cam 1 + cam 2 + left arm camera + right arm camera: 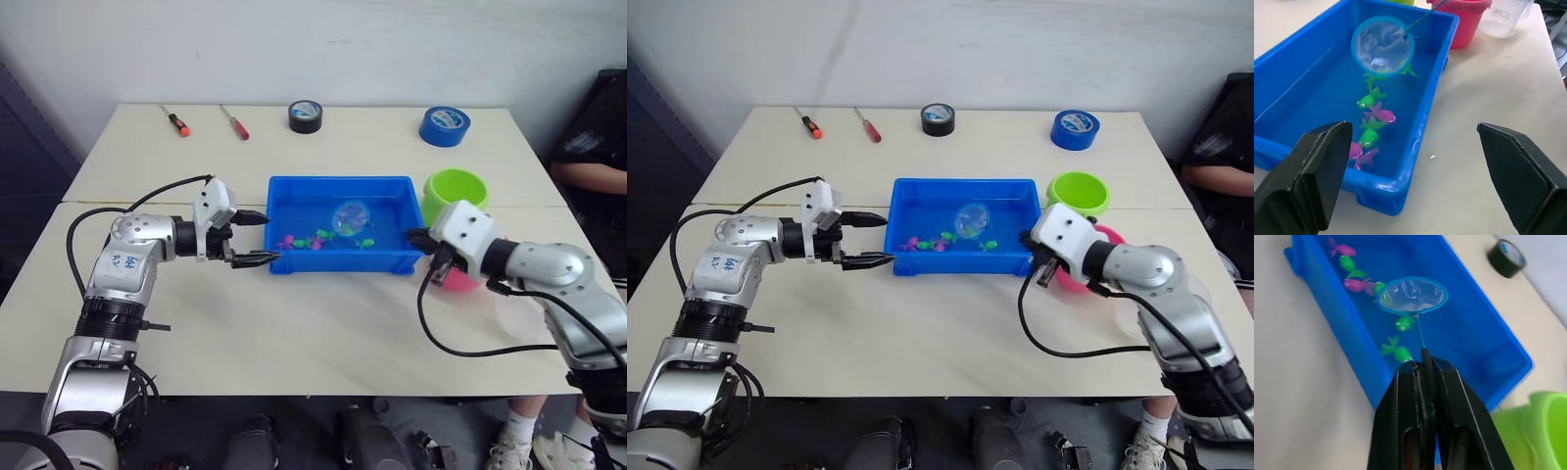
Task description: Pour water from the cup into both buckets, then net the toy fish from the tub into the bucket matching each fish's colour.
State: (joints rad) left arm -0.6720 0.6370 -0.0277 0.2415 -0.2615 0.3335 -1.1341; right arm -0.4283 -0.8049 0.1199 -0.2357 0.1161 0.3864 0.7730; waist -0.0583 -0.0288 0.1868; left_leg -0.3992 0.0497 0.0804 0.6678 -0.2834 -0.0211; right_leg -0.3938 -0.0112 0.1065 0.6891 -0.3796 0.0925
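In the left eye view the blue tub [339, 227] sits mid-frame with small fish [320, 238] inside, the green bucket [454, 190] and pink bucket [460, 281] at its right, and two screwdrivers [176, 121] and two tape rolls [305, 116] along the top. The left wrist view shows the left gripper [1415, 181] spread wide and empty at the tub's near corner, a clear cup [1502, 17] at upper right. In the right wrist view the right gripper [1424, 368] is clamped on the net [1412, 295] handle, its hoop over the fish at upper centre.

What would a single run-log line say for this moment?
right gripper: shut on net handle | hoop over tub | left gripper: open beside tub | fish in tub
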